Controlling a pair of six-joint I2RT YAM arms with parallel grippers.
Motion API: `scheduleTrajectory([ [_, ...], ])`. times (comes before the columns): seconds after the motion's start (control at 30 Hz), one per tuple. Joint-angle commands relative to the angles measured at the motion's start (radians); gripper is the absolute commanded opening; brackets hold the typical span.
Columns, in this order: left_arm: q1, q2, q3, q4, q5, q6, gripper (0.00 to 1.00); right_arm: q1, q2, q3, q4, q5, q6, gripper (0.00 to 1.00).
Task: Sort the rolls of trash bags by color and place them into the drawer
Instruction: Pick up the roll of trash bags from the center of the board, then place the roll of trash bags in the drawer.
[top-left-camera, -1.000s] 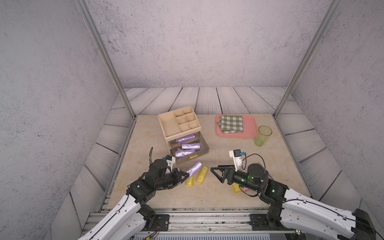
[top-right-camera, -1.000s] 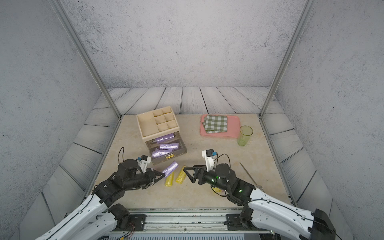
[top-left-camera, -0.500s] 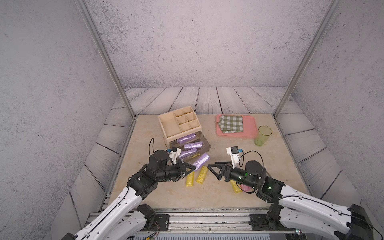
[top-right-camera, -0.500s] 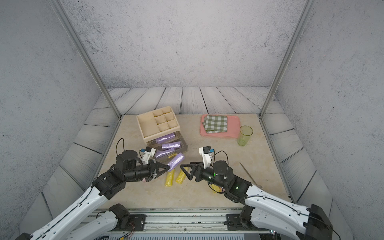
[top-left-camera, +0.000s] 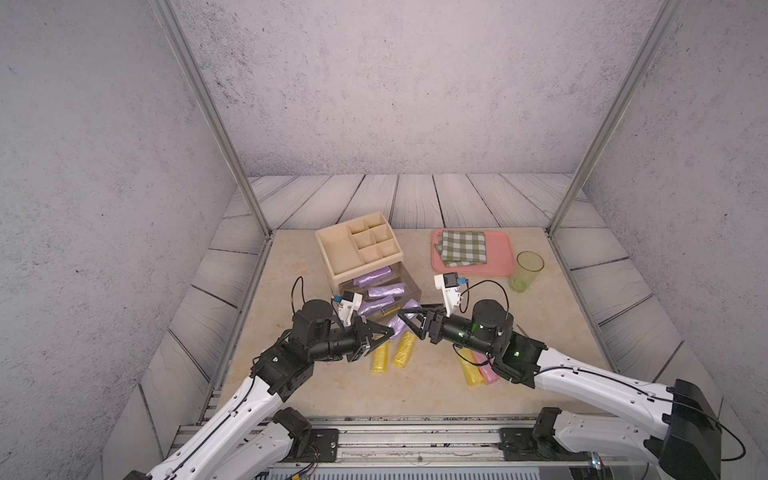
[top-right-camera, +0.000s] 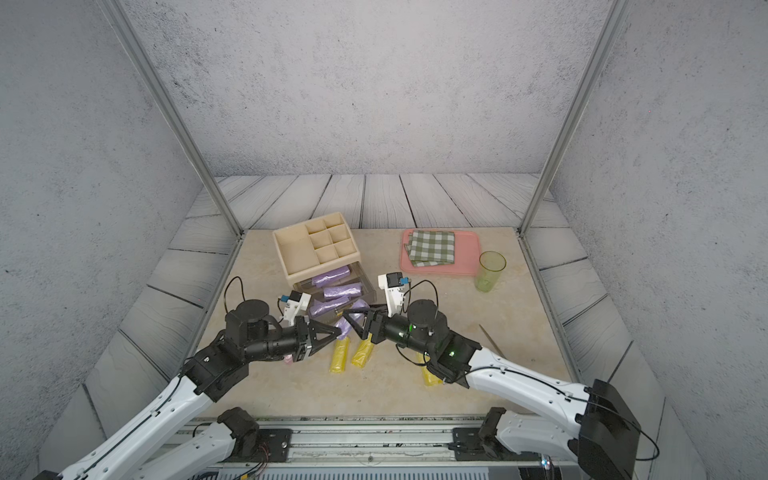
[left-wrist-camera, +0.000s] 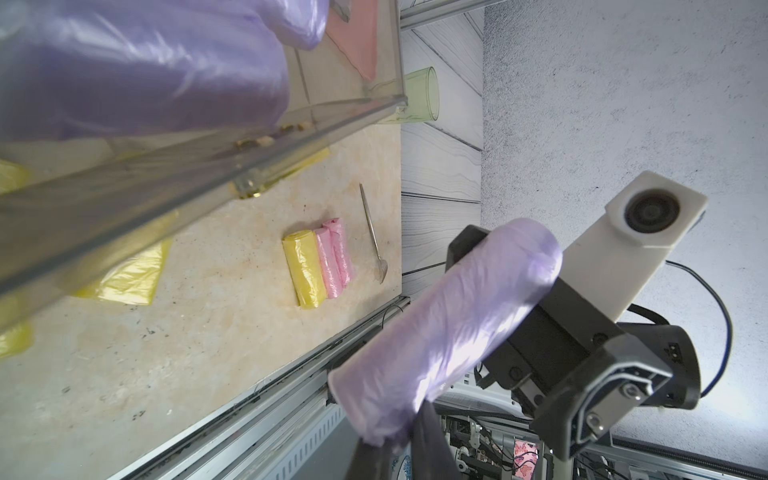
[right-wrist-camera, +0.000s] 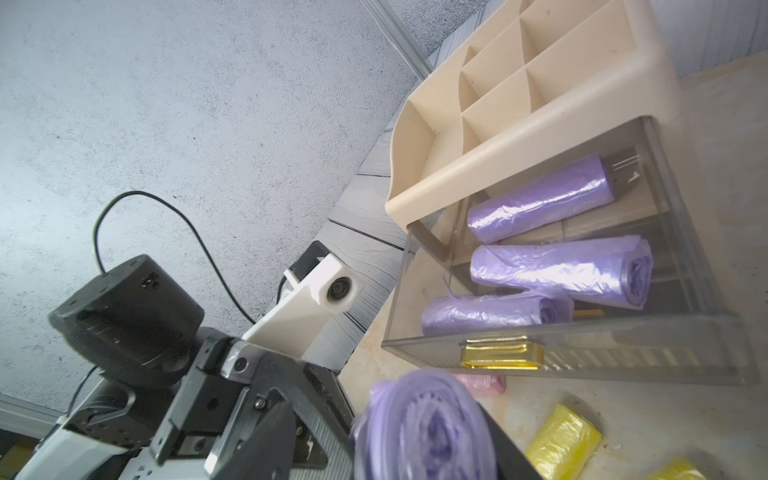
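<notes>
Lilac roll (left-wrist-camera: 449, 316), seemingly light, squashy, slick, just before the drawer (right-wrist-camera: 602, 353): my left gripper (top-left-camera: 390, 331) is pinching one end; right gripper (top-left-camera: 409, 326) half-open round the other, hold unclear.

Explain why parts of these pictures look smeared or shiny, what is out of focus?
Right wrist view: the purple roll nearest the lens is a blur, while the stored rolls are crisp with shiny streaks. Left wrist view: one stored roll looms out of focus, and the wall glows pale. In both top views the light is even and shadows faint.
</notes>
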Motion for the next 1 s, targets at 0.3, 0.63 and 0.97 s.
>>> scheduleTrajectory([
  [0.3, -0.005, -0.02, 0.097, 0.013, -0.074, 0.006, 0.5, 0.0, 0.003, 0.173, -0.146, 0.029, -0.168, 0.07],
  [0.63, -0.004, -0.051, 0.443, -0.491, -0.58, 0.363, 0.76, -0.058, 0.134, 0.441, -0.344, 0.087, -0.008, 0.08],
  [0.97, -0.001, 0.018, 0.571, -0.622, -0.887, 0.641, 0.83, -0.118, 0.336, 0.591, -0.309, 0.008, 0.378, 0.04],
])
